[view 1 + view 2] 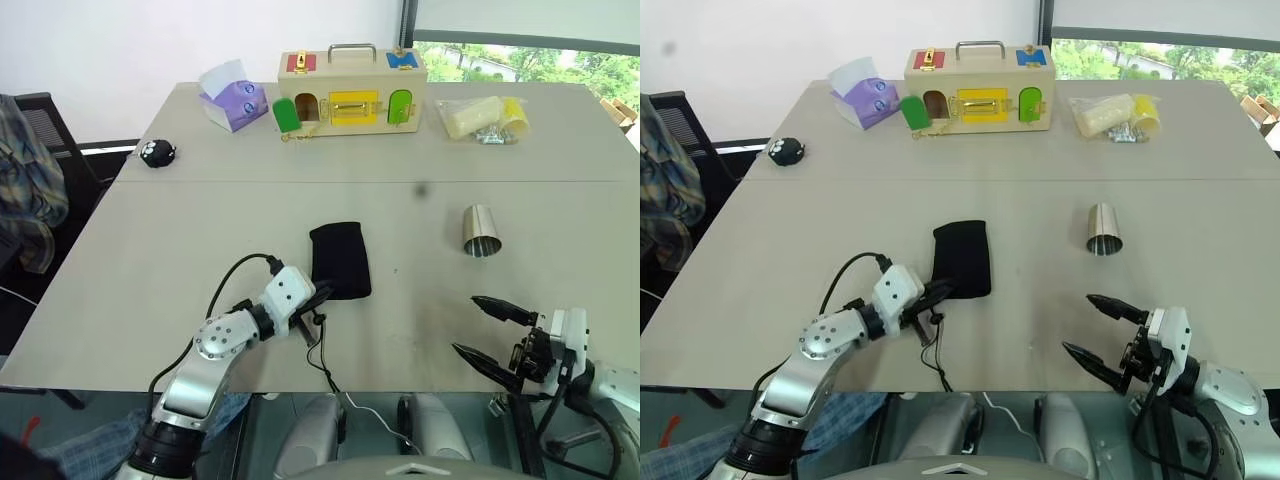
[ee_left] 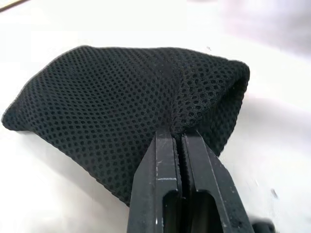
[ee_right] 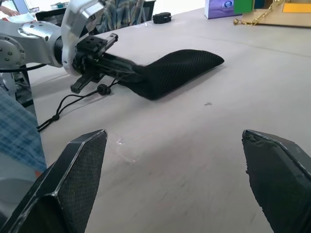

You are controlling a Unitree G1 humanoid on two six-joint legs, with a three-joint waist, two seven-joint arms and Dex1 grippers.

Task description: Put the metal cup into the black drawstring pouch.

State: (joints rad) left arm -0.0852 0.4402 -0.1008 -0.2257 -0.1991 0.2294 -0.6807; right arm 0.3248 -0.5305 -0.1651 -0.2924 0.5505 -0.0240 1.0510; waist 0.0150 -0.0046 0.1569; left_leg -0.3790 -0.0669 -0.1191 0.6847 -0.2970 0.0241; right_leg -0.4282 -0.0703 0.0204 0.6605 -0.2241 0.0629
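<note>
The black drawstring pouch (image 1: 340, 257) lies flat near the table's middle, its mesh fabric (image 2: 107, 107) close up in the left wrist view. My left gripper (image 1: 317, 293) is shut on the near edge of the pouch, pinching a fold of fabric and lifting that end (image 3: 146, 77) slightly off the table. The pouch's cord (image 1: 320, 350) hangs below the gripper. The metal cup (image 1: 482, 231) rests on the table to the right of the pouch, wider end nearer me. My right gripper (image 1: 465, 324) hovers open by the near edge, in front of the cup, with nothing between its fingers (image 3: 73, 179).
At the far side stand a wooden lock box (image 1: 352, 92), a purple tissue pack (image 1: 235, 100), a small black spotted toy (image 1: 156, 152) and a clear bag of yellow items (image 1: 480, 117). A chair with plaid cloth (image 1: 25, 180) stands at the left.
</note>
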